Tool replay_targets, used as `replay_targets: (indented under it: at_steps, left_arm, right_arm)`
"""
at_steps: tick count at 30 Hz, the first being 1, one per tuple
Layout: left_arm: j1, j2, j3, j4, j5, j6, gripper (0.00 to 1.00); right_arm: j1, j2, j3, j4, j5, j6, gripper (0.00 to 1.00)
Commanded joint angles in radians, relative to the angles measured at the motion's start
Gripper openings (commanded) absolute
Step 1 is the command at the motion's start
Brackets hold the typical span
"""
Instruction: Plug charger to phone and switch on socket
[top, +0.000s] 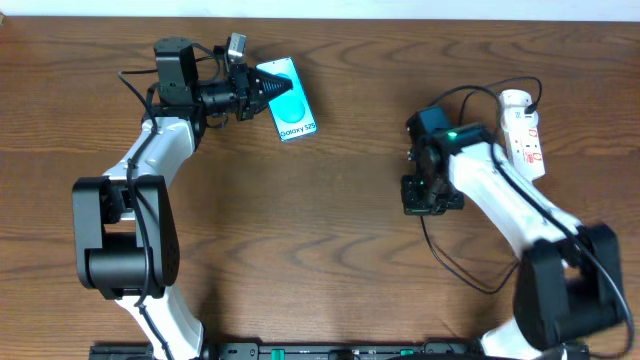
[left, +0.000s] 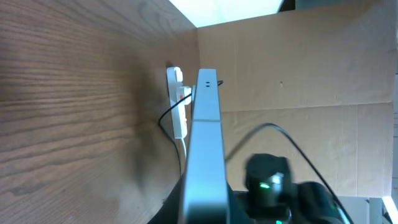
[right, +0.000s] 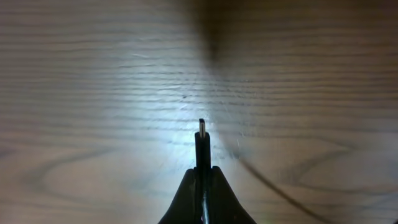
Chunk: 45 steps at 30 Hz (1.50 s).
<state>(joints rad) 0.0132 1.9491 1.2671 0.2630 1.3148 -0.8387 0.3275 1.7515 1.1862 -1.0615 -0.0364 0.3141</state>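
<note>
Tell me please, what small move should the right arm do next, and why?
Probably lower the plug to the table close by and let go of it there. The right jaws are shut on the plug, its tip pointing out, while the left jaws hold one end of the phone. A wide stretch of table separates them.

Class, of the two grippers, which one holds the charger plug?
The right gripper: it pinches the charger, with the plug tip poking out ahead. The left gripper clasps the phone instead.
</note>
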Motion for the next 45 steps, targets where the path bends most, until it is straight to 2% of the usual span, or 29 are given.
replay_targets:
  at_steps: [1,6,45]
  left_arm:
    - [0.004,0.003,0.005,0.009,0.035,-0.005,0.07]
    - [0.004,0.003,0.005,0.010,0.035,-0.005,0.08]
    - [0.004,0.003,0.005,0.013,0.035,-0.005,0.07]
  right_arm:
    - [0.001,0.073,0.014,0.004,0.027,0.030,0.01]
    - [0.008,0.126,0.014,0.023,0.026,0.030,0.01]
    - [0.014,0.159,0.005,0.103,0.026,0.049,0.01]
